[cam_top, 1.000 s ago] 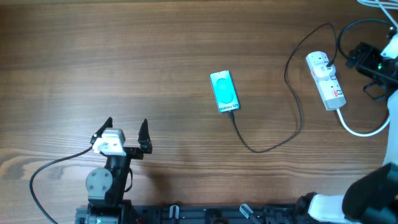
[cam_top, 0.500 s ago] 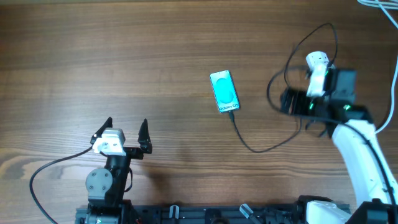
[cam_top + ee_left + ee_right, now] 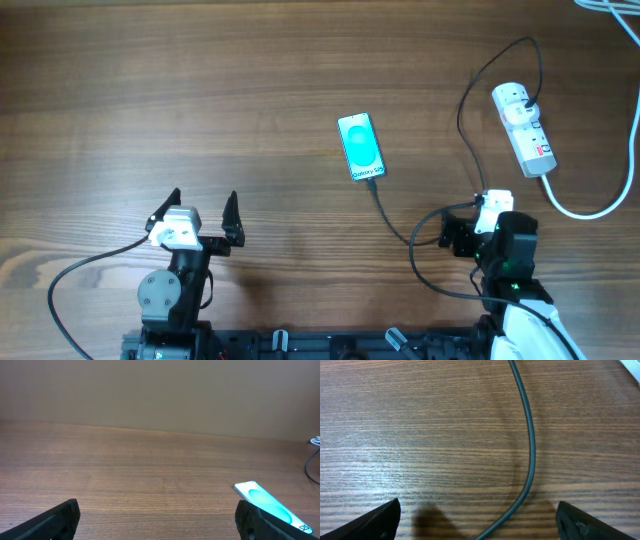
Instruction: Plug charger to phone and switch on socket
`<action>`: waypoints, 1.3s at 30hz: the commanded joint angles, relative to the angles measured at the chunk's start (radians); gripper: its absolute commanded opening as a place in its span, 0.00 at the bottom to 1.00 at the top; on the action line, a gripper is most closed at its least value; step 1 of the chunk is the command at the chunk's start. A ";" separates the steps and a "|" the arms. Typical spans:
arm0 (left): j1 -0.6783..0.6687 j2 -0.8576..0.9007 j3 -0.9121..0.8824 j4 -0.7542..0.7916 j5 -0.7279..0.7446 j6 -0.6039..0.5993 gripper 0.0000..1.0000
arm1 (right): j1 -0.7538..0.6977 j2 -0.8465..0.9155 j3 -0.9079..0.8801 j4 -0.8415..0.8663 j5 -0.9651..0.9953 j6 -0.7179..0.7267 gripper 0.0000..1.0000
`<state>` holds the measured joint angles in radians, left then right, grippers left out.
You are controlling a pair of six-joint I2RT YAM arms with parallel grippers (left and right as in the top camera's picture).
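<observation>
The phone (image 3: pixel 361 146) lies face up at the table's middle with its teal screen lit; it also shows at the right of the left wrist view (image 3: pixel 265 502). The charger cable (image 3: pixel 481 160) runs from the phone's near end in a loop to the white socket strip (image 3: pixel 523 128) at the far right. My right gripper (image 3: pixel 458 228) is open low over the cable's near bend; the cable (image 3: pixel 532 450) lies between its fingers (image 3: pixel 480 520), not touched. My left gripper (image 3: pixel 204 205) is open and empty at the front left (image 3: pixel 160 525).
A thick white cord (image 3: pixel 595 212) leaves the socket's near end and curves toward the right edge. My arms' black cables trail by both bases at the front edge. Bare wood lies between the left gripper and the phone.
My right arm has swung from the socket at the far right back to the front right, and now hovers over the charger cable. The left arm, phone and socket have not moved.
</observation>
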<state>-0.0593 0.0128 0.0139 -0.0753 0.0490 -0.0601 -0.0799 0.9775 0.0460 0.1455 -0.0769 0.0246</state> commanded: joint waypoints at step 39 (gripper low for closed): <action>-0.004 -0.010 -0.008 -0.001 -0.017 0.019 1.00 | -0.002 -0.966 -0.041 -0.132 -0.104 0.030 1.00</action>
<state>-0.0593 0.0120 0.0139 -0.0753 0.0490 -0.0601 -0.0799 0.0174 0.0063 0.0135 -0.1646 0.0513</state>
